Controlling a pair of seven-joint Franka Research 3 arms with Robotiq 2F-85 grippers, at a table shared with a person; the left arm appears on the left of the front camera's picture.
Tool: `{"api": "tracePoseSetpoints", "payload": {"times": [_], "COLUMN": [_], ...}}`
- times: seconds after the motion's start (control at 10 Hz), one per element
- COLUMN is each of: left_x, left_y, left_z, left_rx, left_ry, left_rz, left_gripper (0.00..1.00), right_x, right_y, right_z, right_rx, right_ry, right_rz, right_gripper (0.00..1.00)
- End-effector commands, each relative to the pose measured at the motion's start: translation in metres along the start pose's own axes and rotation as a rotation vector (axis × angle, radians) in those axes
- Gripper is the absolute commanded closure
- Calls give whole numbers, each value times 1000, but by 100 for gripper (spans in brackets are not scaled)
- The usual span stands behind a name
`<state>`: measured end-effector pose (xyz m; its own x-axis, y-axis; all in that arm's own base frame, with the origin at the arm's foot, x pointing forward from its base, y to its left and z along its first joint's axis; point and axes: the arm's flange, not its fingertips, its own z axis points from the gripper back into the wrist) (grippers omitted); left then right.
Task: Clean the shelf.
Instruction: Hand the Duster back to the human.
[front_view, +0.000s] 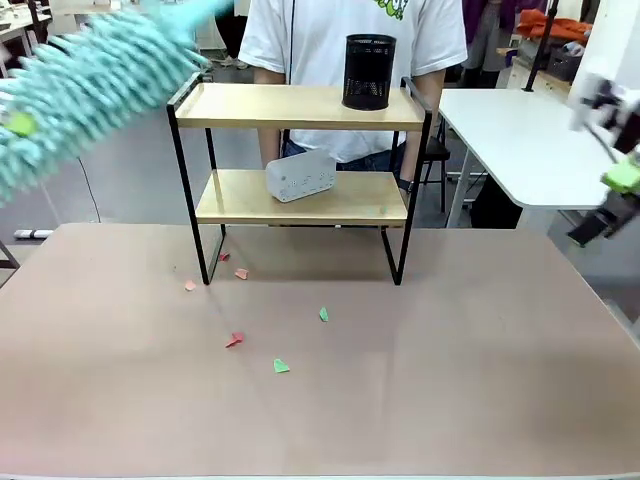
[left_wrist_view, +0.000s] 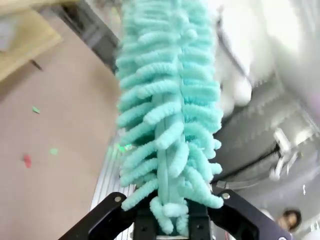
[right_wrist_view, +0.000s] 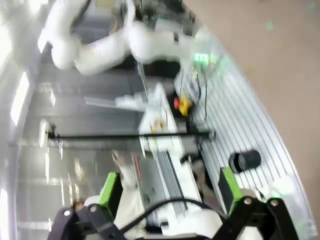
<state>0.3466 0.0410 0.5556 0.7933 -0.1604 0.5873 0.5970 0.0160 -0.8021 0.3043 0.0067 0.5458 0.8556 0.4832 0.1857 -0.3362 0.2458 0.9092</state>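
The shelf (front_view: 300, 150) stands at the worktop's (front_view: 450, 380) far middle. Left of its top board, my left fingers (left_wrist_view: 167, 220) are clamped on the teal duster (front_view: 90, 90). My right fingers (right_wrist_view: 170, 200) are apart, holding nothing. I should move the duster away to the left.

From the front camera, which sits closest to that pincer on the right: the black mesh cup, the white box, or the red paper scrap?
1. Black mesh cup, top board, nearest the right pincer.
2. White box, lower board.
3. Red paper scrap, on the table, farthest left.
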Motion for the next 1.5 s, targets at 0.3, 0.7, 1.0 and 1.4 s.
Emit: {"api": "tracePoseSetpoints", "payload": {"times": [0.3,0.7,1.0,1.4], "left_x": [-34,-46,-46,-54], "left_y": [86,150,160,165], "left_z": [66,62,60,58], "left_rx": [-9,88,101,110], "left_ry": [-652,-717,-683,-685], "left_rz": [337,564,689,607], "left_gripper": [100,100,100,100], "right_x": [-51,-51,-51,-51], "right_y": [-25,-25,-25,-25], "right_z": [9,9,9,9], "right_rx": [47,47,47,47], "right_ry": [-293,-293,-293,-293], "right_rz": [-122,-122,-122,-122], "right_gripper": [0,0,0,0]}}
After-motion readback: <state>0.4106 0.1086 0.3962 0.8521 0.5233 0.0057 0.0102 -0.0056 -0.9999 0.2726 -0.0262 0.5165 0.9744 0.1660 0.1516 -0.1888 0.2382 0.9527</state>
